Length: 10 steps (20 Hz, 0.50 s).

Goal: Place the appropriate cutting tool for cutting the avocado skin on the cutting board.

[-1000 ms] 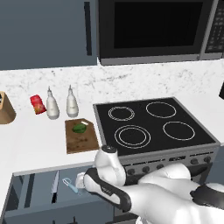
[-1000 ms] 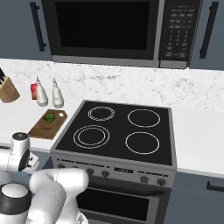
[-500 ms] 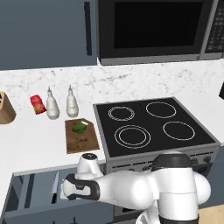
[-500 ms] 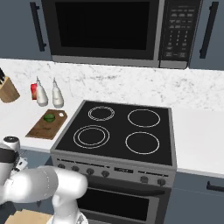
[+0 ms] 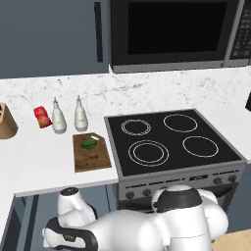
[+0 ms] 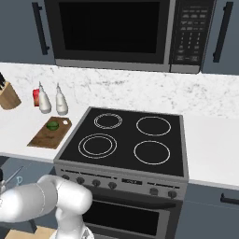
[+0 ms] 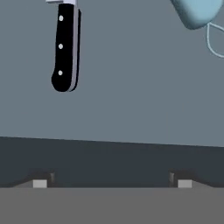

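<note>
The knife (image 7: 65,48) lies on the grey drawer floor at the upper left of the hand view; its dark riveted handle points toward me and most of the blade is cut off by the frame. My gripper (image 7: 112,183) is open, its fingertips (image 7: 40,183) far apart with nothing between them, short of the handle and to its right. The brown cutting board (image 5: 91,157) lies on the counter left of the stove, also seen from the right (image 6: 46,135). The dark-green avocado (image 5: 89,143) sits on the board's far part (image 6: 52,124). My arm (image 5: 122,230) bends low to the left, below the counter edge.
A light-blue peeler (image 7: 197,11) lies in the drawer right of the knife. On the counter stand a tan knife block (image 5: 6,120), a red packet (image 5: 41,116) and two white bottles (image 5: 59,120). The black stove (image 5: 166,142) is right of the board.
My arm has swung lower and further left, down toward the open drawer under the counter. The board, avocado and counter items have stayed put.
</note>
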Available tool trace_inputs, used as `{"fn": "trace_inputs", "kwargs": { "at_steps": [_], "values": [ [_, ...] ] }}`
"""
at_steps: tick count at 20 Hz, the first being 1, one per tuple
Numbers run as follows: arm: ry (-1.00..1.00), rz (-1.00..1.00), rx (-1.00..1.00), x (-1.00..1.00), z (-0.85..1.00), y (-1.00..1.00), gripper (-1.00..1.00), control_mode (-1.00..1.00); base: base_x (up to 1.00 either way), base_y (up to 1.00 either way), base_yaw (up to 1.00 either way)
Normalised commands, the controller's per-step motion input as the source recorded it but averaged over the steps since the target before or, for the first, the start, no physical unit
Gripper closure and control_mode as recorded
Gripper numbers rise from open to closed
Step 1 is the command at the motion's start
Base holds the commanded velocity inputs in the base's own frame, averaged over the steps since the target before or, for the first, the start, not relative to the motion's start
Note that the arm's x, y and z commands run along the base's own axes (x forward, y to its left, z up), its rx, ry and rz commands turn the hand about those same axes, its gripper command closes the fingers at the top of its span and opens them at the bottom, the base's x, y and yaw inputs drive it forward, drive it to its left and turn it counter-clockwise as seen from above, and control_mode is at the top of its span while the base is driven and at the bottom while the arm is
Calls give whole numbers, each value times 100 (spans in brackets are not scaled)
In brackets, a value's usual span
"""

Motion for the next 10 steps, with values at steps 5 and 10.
{"fn": "trace_inputs", "kwargs": {
  "at_steps": [5, 10],
  "values": [
    [0, 0, 0, -100, -1, 27, -100, -100, 0, 0, 0],
    [0, 0, -2, -58, 0, 16, -100, -100, 0, 0, 0]
  ]
}}
